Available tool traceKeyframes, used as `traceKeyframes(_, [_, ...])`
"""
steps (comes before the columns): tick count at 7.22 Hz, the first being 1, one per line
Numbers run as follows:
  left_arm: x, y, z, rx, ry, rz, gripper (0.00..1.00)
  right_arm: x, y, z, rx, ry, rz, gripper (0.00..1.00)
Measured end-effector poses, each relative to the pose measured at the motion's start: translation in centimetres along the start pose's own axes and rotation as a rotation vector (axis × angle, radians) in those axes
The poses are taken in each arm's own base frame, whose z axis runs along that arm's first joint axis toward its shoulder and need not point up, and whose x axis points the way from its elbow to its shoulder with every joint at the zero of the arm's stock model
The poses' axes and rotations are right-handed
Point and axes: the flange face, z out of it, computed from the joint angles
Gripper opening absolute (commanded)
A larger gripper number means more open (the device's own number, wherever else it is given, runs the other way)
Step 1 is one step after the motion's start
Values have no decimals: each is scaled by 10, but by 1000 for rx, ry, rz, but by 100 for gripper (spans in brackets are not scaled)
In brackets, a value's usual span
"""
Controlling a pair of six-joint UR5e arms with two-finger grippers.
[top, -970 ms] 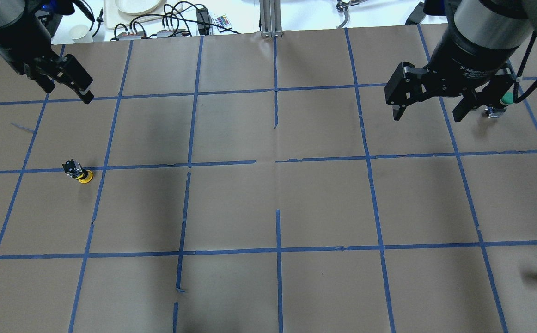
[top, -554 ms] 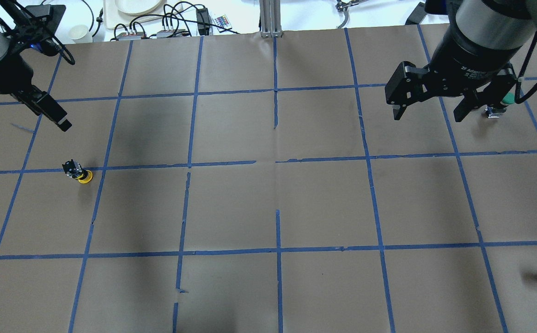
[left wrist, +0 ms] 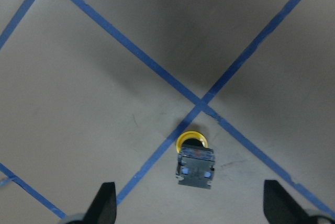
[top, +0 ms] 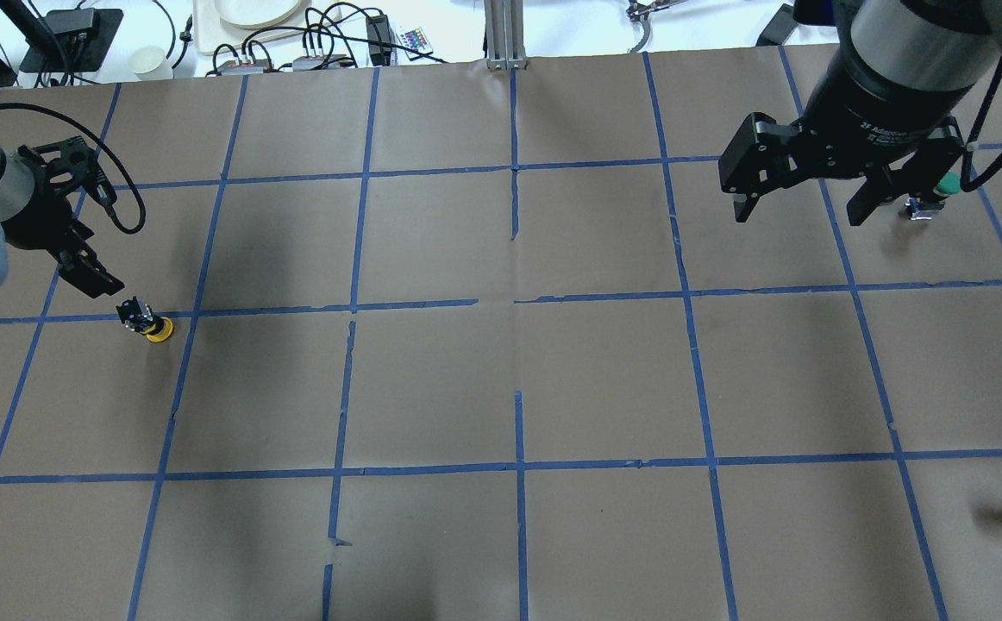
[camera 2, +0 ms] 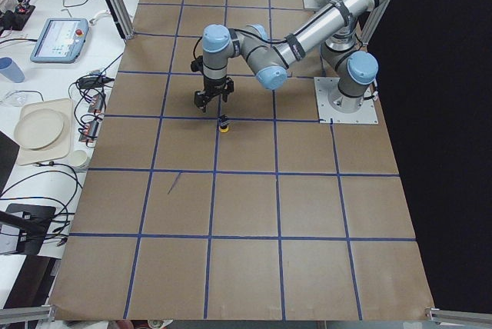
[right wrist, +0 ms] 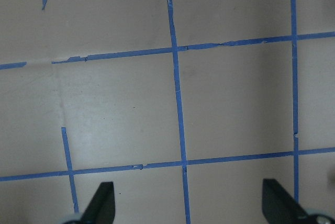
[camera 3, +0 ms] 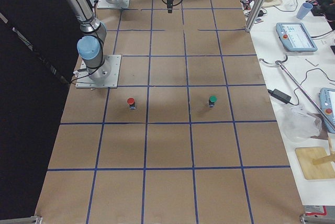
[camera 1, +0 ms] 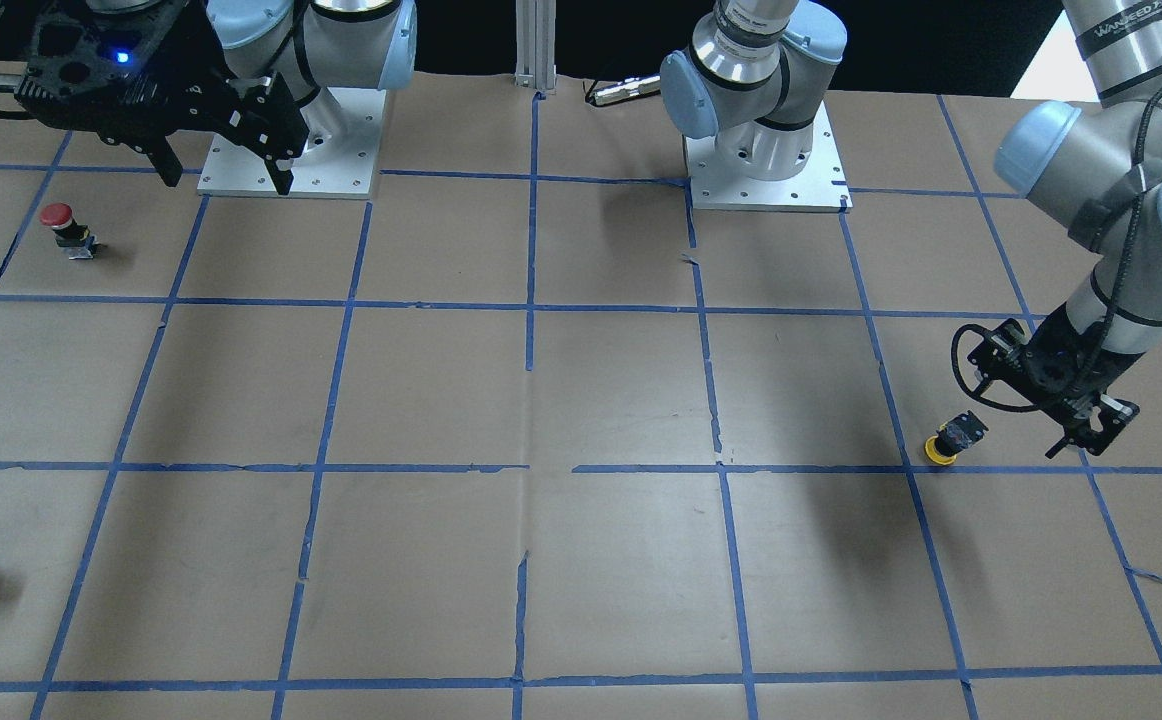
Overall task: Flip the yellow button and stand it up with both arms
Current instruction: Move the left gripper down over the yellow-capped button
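Yellow button is lying tipped over on the tabletop, cap resting right on a blue tape line near a crossing, black body with the metal contacts facing up at the wrist cam. Left claw hangs just above it, fingers spread wide, not touching. Right claw is well apart on the other side, also spread, gripping nothing.

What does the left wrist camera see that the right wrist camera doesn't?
Only the left wrist view has the yellow button, beside a crossing of blue tape. Both wrist views have several button-free squares. Both show brown paper and an open pincer at the bottom edge: left pincer in one, right pincer in the other.
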Motion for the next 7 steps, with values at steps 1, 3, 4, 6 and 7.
traceKeyframes(1, [7,2,19,2,20,31,99,0,0,0,2,0,0,100])
traceKeyframes(3, [23,8,56,-6,94,40,98,0,0,-1,8,-1,0,100])
traceKeyframes(4, [25,11,64,-12,109,37,98,1,-1,-2,11,-2,0,100])
traceKeyframes(6, [20,11,68,-14,112,36,95,2,-1,-2,10,-3,3,100])
traceKeyframes(7, [18,12,70,-13,114,36,95,2,-1,-2,6,-5,3,100])
